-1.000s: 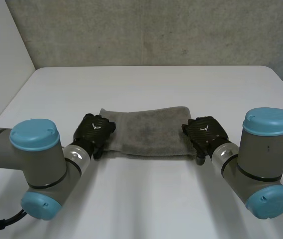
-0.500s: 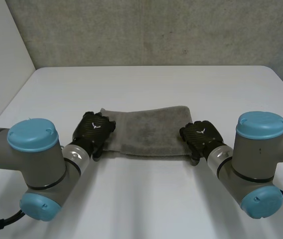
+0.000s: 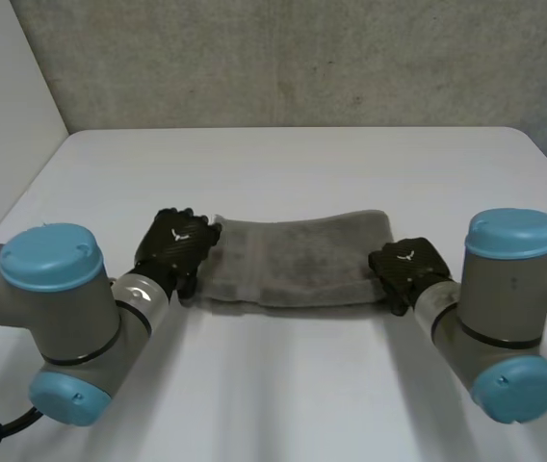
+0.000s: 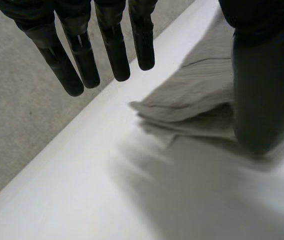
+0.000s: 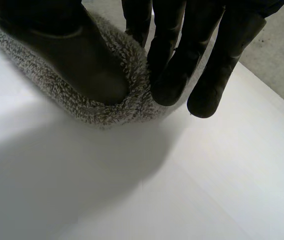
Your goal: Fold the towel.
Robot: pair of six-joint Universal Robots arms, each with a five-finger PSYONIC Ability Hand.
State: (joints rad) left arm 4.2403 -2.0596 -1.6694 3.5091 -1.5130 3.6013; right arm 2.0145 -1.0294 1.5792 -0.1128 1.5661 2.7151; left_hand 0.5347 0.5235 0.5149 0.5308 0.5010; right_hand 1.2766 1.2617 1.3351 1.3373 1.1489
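A grey towel point(image 3: 293, 255), folded into a long strip, lies across the middle of the white table point(image 3: 293, 164). My left hand point(image 3: 177, 245) is at its left end. In the left wrist view this hand point(image 4: 82, 55) has straight fingers held above the table beside the towel point(image 4: 192, 97), with the thumb point(image 4: 264, 90) down on the cloth. My right hand point(image 3: 406, 268) is at the towel's right end. The right wrist view shows that hand point(image 5: 207, 60) pinching the fuzzy edge of the towel point(image 5: 112, 112) between curled fingers and the thumb point(image 5: 72, 50).
A grey concrete wall point(image 3: 293, 58) runs behind the table's far edge. A pale wall point(image 3: 4, 87) stands at the left. Bare white tabletop lies beyond the towel and in front of it between my arms.
My right hand has closed on the towel's right end and drawn it to the right and a little nearer. The towel has shifted right. My left hand has stayed at the left end.
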